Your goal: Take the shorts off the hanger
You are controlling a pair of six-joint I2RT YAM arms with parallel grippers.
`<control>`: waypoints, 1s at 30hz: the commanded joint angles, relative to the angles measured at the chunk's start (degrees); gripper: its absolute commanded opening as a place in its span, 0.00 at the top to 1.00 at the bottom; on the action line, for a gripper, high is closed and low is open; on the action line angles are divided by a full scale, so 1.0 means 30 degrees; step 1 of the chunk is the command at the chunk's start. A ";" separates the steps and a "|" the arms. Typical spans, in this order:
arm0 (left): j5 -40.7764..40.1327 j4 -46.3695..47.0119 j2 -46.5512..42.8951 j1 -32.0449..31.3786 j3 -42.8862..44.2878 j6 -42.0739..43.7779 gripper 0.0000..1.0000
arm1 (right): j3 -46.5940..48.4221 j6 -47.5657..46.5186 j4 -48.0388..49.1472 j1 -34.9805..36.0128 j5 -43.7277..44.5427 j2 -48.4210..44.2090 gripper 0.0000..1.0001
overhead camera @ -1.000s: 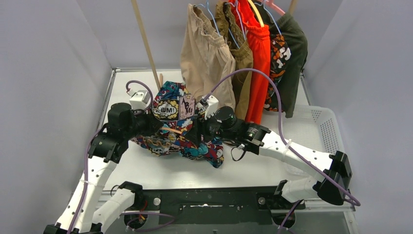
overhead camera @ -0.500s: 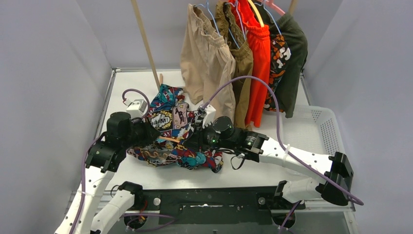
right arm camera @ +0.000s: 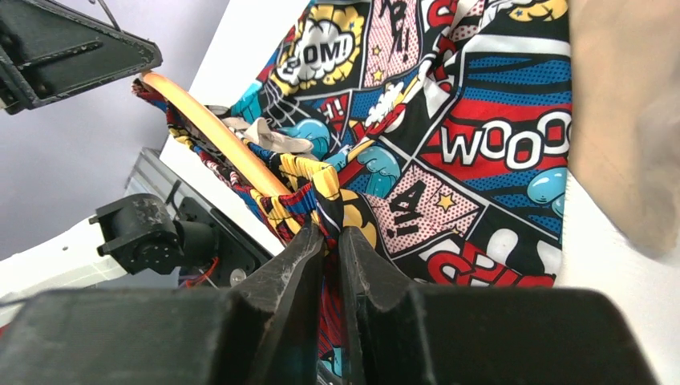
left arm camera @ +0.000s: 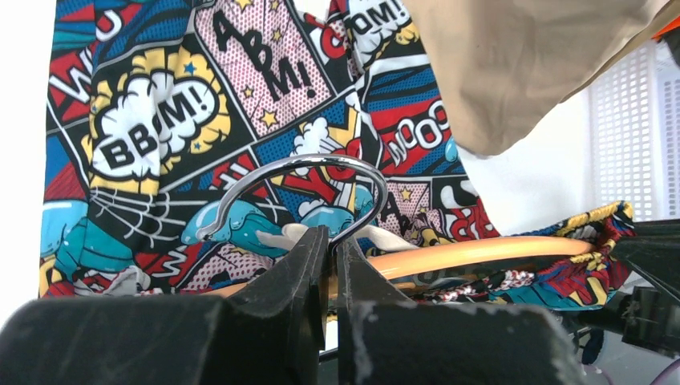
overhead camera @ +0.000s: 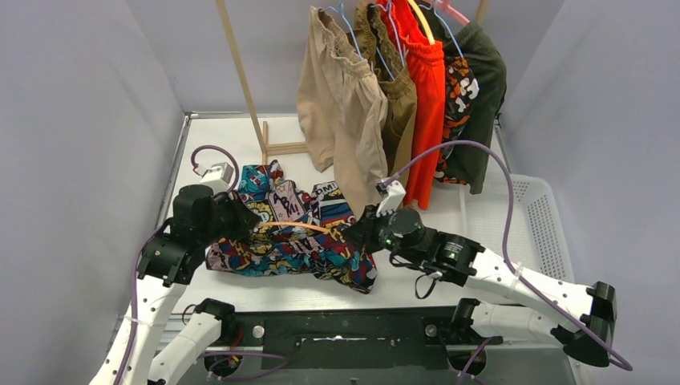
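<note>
While the comic shorts (overhead camera: 297, 245) are lying spread on the surface (overhead camera: 228, 136), I am working well above the surface with both arms, left arm at the left end and right arm at the right.

Left fingers (left arm camera: 317, 249): pressing together on the wire neck of the hanger (left arm camera: 481, 253), just below its metal hook. The hook is arching up in front of the print. The hanger's orange bar is running off to the right, going into the waistband.

Right fingers (right arm camera: 314, 245): pinching a bunched fold of the yellow-striped waistband, just beside the orange bar. I cannot tell whether they are also touching the bar.

So the shorts are sitting on the hanger, waistband gathered along the bar.

Beige shorts (overhead camera: 341, 96) are hanging behind, their hem dangling near the far right part of the comic pair. A white basket (overhead camera: 529, 208) is sitting at the right, apart from the comic shorts.
</note>
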 commanded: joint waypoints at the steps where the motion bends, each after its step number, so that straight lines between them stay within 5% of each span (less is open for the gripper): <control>1: -0.0994 0.0832 -0.0288 0.0141 0.2008 -0.0371 1.00 | -0.0546 -0.0055 0.0384 -0.0097 0.2117 -0.2267 1.00; 10: -0.1315 0.1248 -0.1034 0.0148 0.1805 -0.1404 1.00 | -0.1948 0.0787 -0.2844 -0.0102 0.5816 -0.4744 1.00; 19: 0.0804 0.5171 -0.1640 0.0142 -0.0943 -0.5004 1.00 | -0.3319 0.0549 -0.2858 -0.0096 0.6173 -0.5018 1.00; 26: 0.1138 0.4553 -0.1024 0.0155 -0.1304 -0.4321 1.00 | -0.3386 0.1176 -0.1011 -0.0089 0.5864 -0.4802 1.00; 30: 0.1951 0.4269 -0.0732 0.0155 -0.1735 -0.3923 1.00 | -0.3411 0.1247 -0.0001 -0.0078 0.4940 -0.4814 0.88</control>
